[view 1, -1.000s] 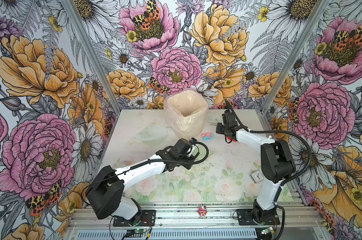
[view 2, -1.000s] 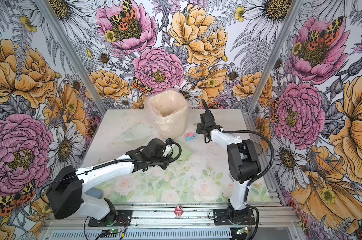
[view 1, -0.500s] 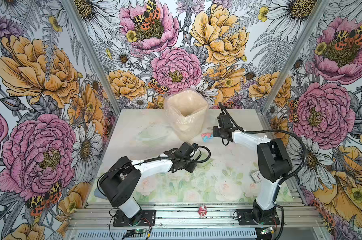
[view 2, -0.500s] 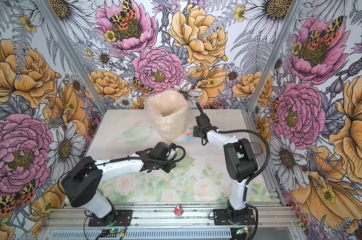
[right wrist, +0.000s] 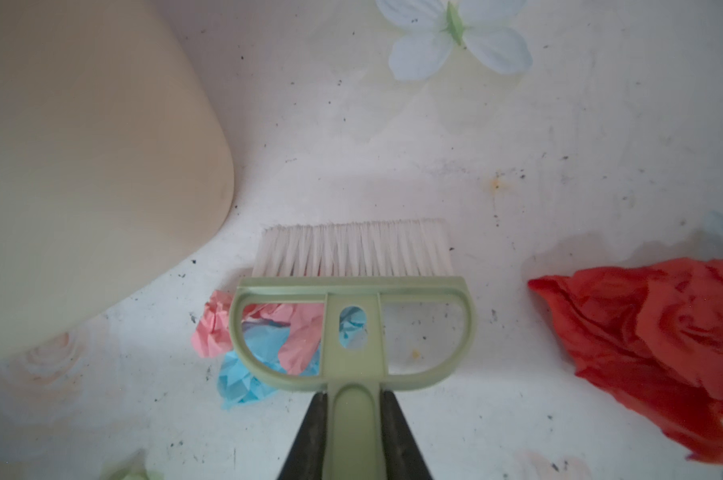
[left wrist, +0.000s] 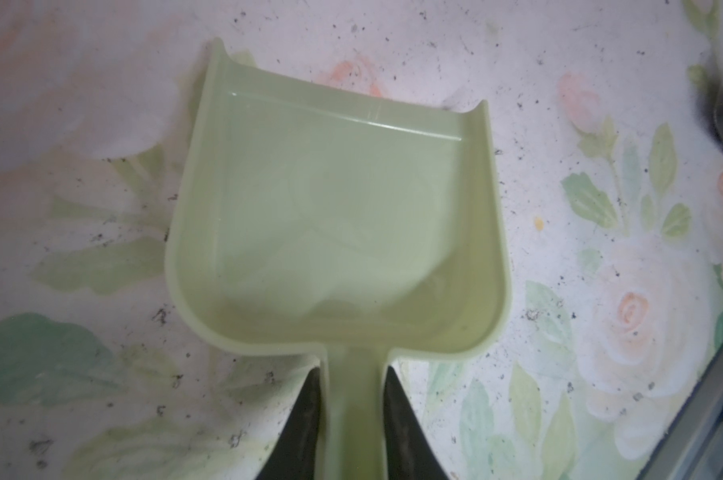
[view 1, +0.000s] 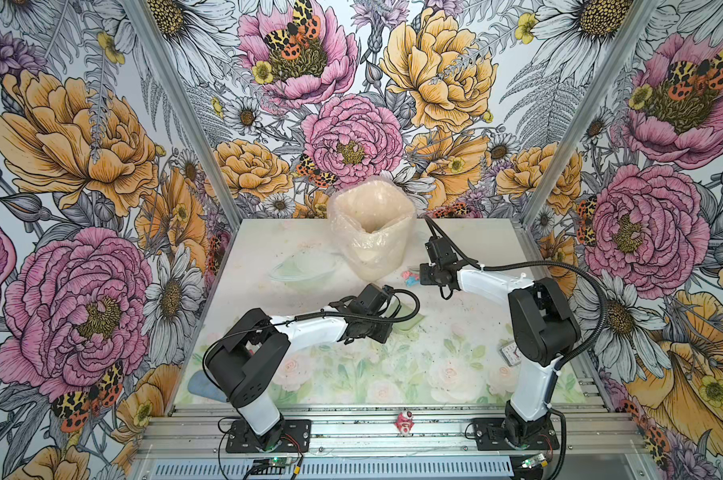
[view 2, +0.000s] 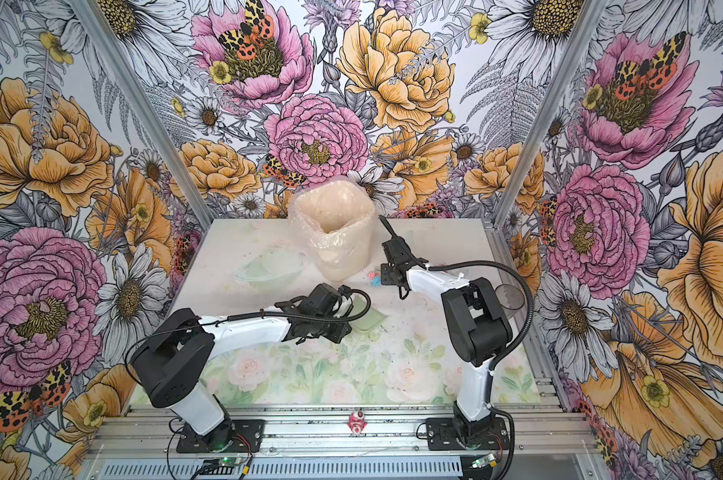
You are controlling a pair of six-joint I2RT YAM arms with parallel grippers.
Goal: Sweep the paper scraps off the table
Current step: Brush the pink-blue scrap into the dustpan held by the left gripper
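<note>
Pale-green brush (right wrist: pixel 351 291) is clamped in the right gripper (right wrist: pixel 353 401), dustpan (left wrist: pixel 334 216) in the left gripper (left wrist: pixel 353 386). At mid-frame of a top view, the paper scraps (view 1: pixel 411 279) lie just picture-left of the right gripper on the crumb-speckled rose-print table (view 1: pixel 455 332); bold floral walls (view 1: pixel 81 166) enclose it.

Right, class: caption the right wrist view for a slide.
Right gripper grips green brush; pink and blue paper scraps show through its frame.

Crumpled pink and blue paper scraps (view 1: pixel 410 277) lie just right of the plastic-lined beige bin (view 1: pixel 370 232), with the pale green plastic dustpan (view 1: pixel 408 322) before them.
</note>
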